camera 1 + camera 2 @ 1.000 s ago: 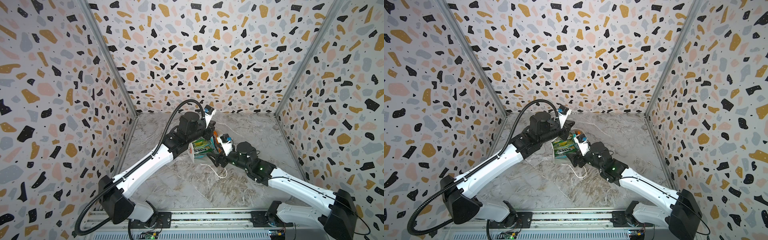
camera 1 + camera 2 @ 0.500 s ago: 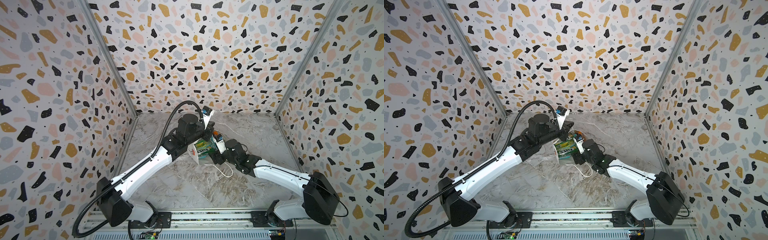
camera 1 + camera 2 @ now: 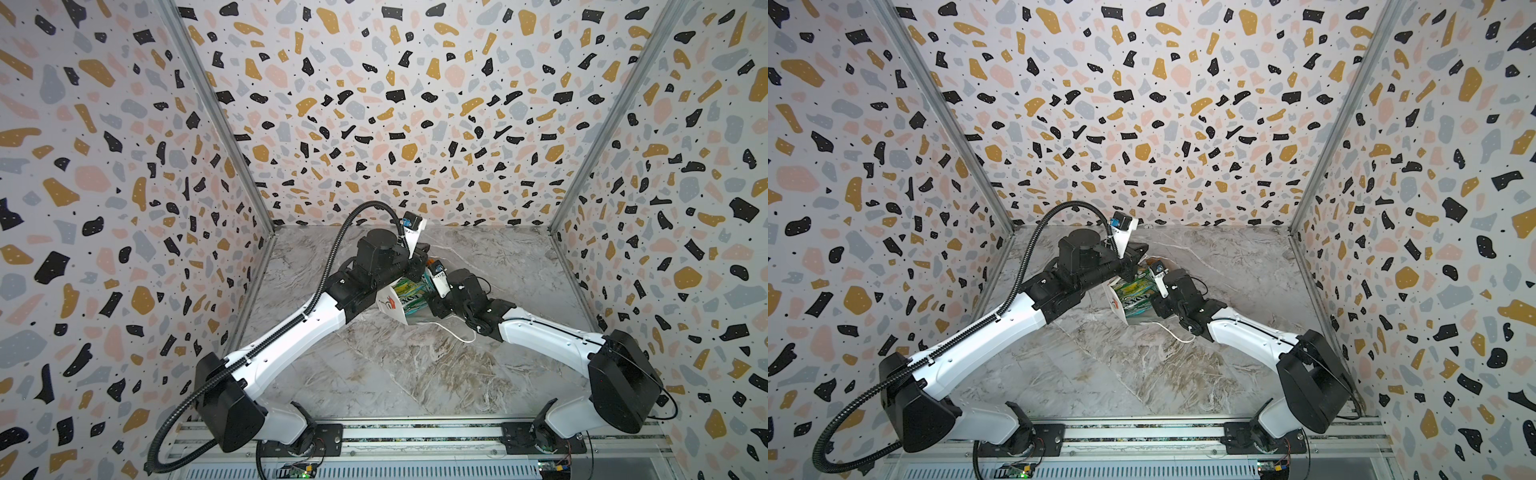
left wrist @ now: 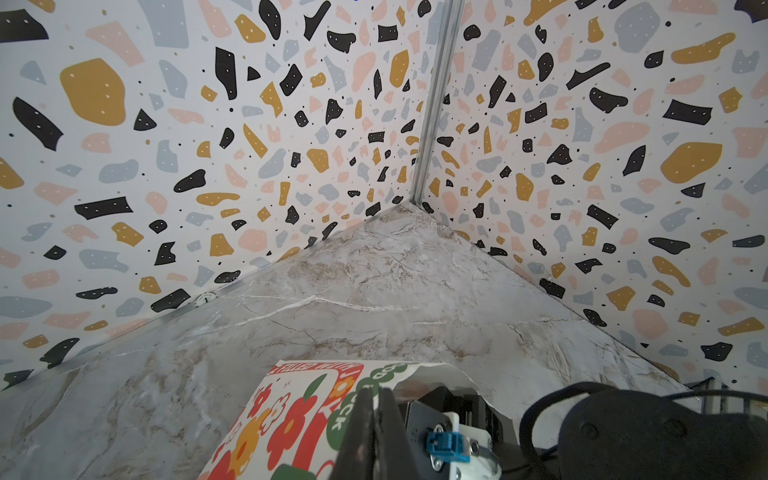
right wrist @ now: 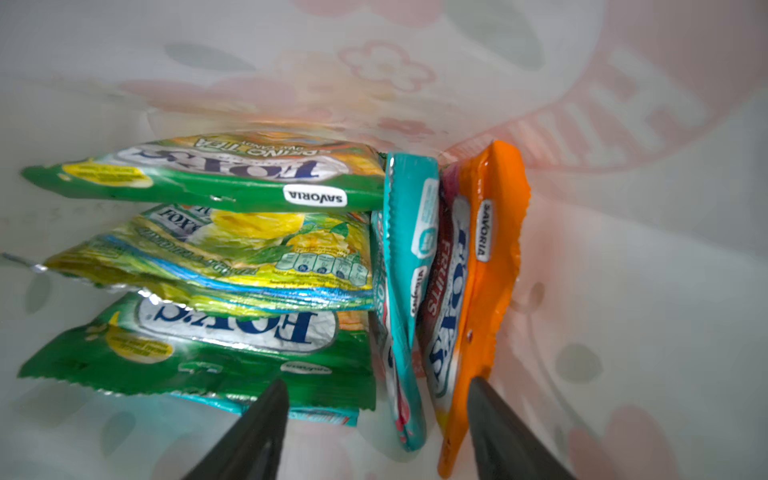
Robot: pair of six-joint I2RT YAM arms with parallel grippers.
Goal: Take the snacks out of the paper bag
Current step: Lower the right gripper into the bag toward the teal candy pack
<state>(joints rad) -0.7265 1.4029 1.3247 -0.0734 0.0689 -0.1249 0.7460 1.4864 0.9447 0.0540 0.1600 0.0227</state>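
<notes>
We see a paper bag (image 4: 291, 415) of matt white paper with flat printed colours. From inside, its thin wall lets the print show through faintly. The snacks (image 5: 232, 336) are glossy plastic film, crinkled, and silvery at one crimped edge. The tabletop (image 3: 395, 374) looks like smooth marble-patterned laminate with a soft sheen. The walls (image 3: 374, 104) are matt printed panels, joined by brushed metal posts (image 4: 432, 104). The robot arms (image 3: 291, 345) have smooth white plastic shells and matt black joints.

The paper bag (image 4: 291, 419) is white with red-orange flowers and green patches. Snacks (image 5: 232, 266): green-yellow, teal, orange. Bench (image 3: 395, 365): grey-brown marble veining. Walls (image 3: 395, 104): multicolour terrazzo.
</notes>
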